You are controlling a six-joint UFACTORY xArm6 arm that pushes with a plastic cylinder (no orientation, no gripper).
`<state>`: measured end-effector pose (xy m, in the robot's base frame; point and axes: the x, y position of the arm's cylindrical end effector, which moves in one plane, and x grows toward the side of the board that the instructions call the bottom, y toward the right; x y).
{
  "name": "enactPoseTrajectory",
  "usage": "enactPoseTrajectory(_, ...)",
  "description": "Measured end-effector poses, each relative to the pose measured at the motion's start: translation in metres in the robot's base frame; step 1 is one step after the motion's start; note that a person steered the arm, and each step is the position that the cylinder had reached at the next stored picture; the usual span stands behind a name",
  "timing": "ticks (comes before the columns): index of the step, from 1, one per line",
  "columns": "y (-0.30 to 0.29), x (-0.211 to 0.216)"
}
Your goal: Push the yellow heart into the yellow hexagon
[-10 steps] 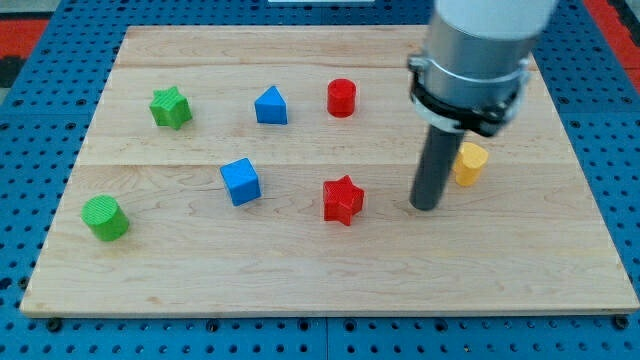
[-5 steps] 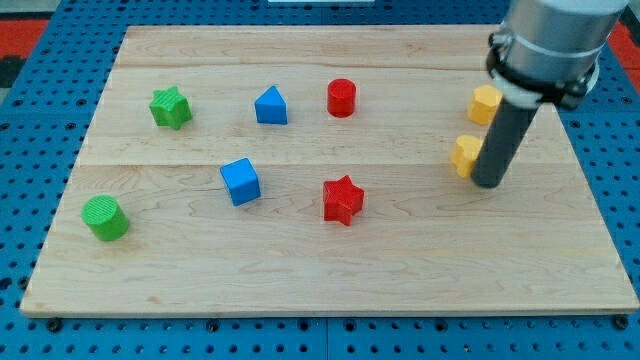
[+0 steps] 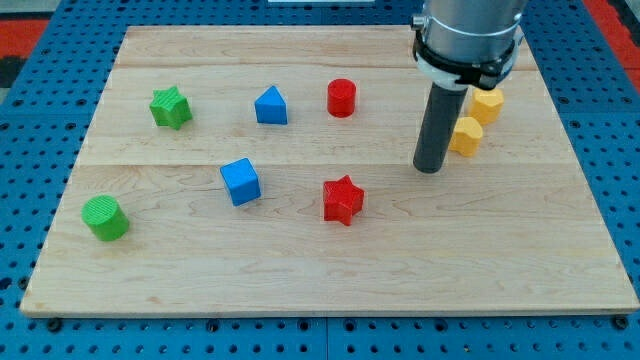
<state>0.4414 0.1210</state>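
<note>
My tip (image 3: pixel 429 170) sits on the light wooden desk (image 3: pixel 320 270), just to the view's left of the yellow heart block (image 3: pixel 464 135), close beside it, contact not clear; no jaws on this rig, just the dark rod, so no jaw state to tell. The yellow heart lies just below and slightly left of the yellow hexagon block (image 3: pixel 487 103) near the view's top right, the two near or touching, cannot tell which; the rest sit well apart to the left: red cylinder (image 3: pixel 342 97), blue triangular block (image 3: pixel 271 105), green star (image 3: pixel 171 107), blue cube (image 3: pixel 241 181), red star (image 3: pixel 343 199), green cylinder (image 3: pixel 105 217).
</note>
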Motion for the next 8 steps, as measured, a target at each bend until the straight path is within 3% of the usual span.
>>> enactPoseTrajectory(3, 0.067, -0.011)
enactPoseTrajectory(5, 0.025, -0.015)
enactPoseTrajectory(8, 0.044, -0.035)
